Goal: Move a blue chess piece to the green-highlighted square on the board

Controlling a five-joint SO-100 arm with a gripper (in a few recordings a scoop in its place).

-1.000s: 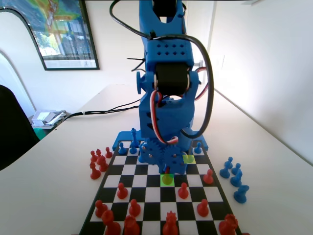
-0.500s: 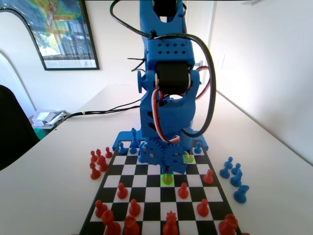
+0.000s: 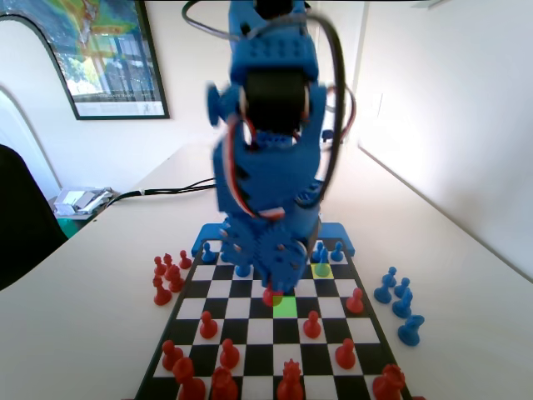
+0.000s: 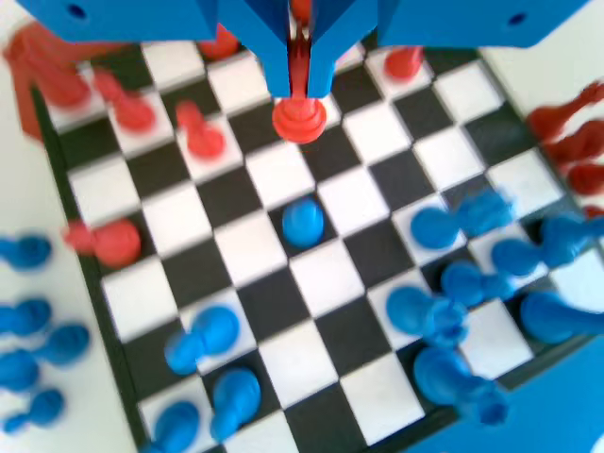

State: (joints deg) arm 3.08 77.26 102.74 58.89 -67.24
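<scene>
The blue arm's two-finger gripper [image 4: 299,90] is clenched on a small red plastic pawn with a round head [image 4: 299,118]. Its jaws pinch the pawn's neck, so the piece hangs upright below them, clear of the flat black-and-white chequered board [image 4: 283,360]. In the fixed view the pawn hangs just beside the bright green-highlighted square [image 3: 286,307], at its left edge, and the square itself is bare. My reading is that the red pawn is being taken out of the way as a capture, so the target is free for the blue side.

The task's own piece, a small blue plastic one, stands untouched on a white square towards the lower left of the board in the wrist view. It is below the gripper in the picture. In the fixed view this piece stands on the yellower lime-tinted square [image 3: 321,271], which probably marks where the move starts.

Clusters of red and blue pieces sit off the board on the white counter [image 3: 100,275], one on each side, which suggests where the held pawn belongs. The blue move itself is not yet begun. The arm is blurred in both views, so finer detail of the grip cannot be told.
</scene>
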